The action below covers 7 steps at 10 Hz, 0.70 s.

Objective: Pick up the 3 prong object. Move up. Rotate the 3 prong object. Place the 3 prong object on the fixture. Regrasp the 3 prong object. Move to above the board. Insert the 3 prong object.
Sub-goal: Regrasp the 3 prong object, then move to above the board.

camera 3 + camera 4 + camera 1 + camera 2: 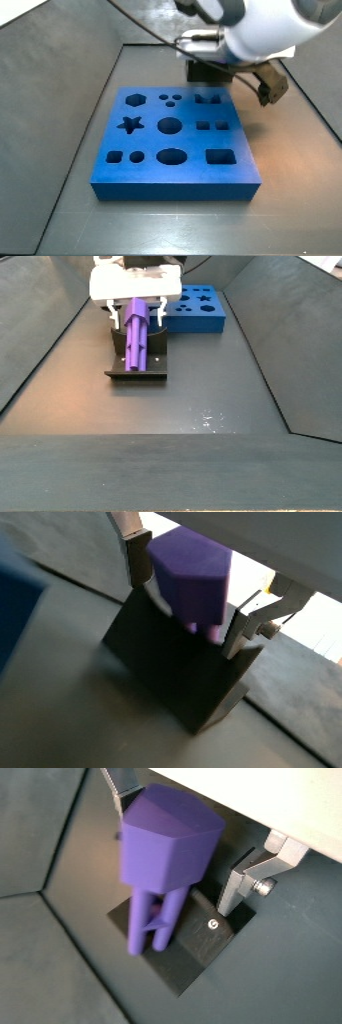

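The small purple plastic block with three prongs [138, 331] stands with its prongs down on the dark bracket fixture [138, 366], beside the big blue board with shaped holes [197, 308]. The silver two-finger gripper [181, 853] sits around the block's top, but it is not squeezing yet. This looks like the placing or regrasping step. Next it needs a firm hold, then a lift toward the board.

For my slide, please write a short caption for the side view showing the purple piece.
Gripper over the fixture, purple 3 prong object between its fingers; blue board behind.
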Motion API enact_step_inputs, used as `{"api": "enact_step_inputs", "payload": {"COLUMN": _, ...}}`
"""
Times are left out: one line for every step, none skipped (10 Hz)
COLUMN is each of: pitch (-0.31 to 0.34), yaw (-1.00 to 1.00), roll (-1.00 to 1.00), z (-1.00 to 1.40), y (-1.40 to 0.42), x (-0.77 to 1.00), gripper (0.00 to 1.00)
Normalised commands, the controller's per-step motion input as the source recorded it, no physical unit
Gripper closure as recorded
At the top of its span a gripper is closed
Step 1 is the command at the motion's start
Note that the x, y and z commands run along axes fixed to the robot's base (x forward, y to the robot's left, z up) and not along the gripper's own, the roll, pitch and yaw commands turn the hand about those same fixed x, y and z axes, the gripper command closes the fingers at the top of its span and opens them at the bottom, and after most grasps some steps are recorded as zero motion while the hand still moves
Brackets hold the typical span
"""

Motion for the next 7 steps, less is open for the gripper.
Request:
{"api": "enact_step_inputs", "payload": {"pitch": 0.000, "yaw": 0.00, "roll": 0.00, "z": 0.00, "y": 0.00, "x": 0.00, "gripper": 1.00}}
{"api": "enact_step_inputs", "payload": {"pitch": -0.042, "yaw": 0.33, "roll": -0.09, "z": 1.00, "y": -0.13, "x": -0.03, "gripper": 1.00}}
{"api": "enact_step_inputs", "payload": {"pitch": -0.045, "yaw": 0.32, "roll": -0.10, "z": 1.00, "y": -0.13, "x": -0.03, "gripper": 1.00}}
{"api": "enact_step_inputs", "payload": {"pitch": -0.078, "yaw": 0.28, "roll": -0.08, "z": 1.00, "y": -0.12, "x": -0.03, "gripper": 1.00}}
{"api": "enact_step_inputs", "payload": {"pitch": -0.129, "yaw": 0.20, "roll": -0.04, "z": 1.00, "y": -0.11, "x": -0.03, "gripper": 1.00}}
{"api": "enact_step_inputs", "payload": {"pitch": -0.157, "yaw": 0.13, "roll": -0.02, "z": 1.00, "y": -0.11, "x": -0.03, "gripper": 1.00}}
{"api": "enact_step_inputs", "payload": {"pitch": -0.170, "yaw": 0.06, "roll": -0.01, "z": 1.00, "y": -0.10, "x": -0.03, "gripper": 1.00}}
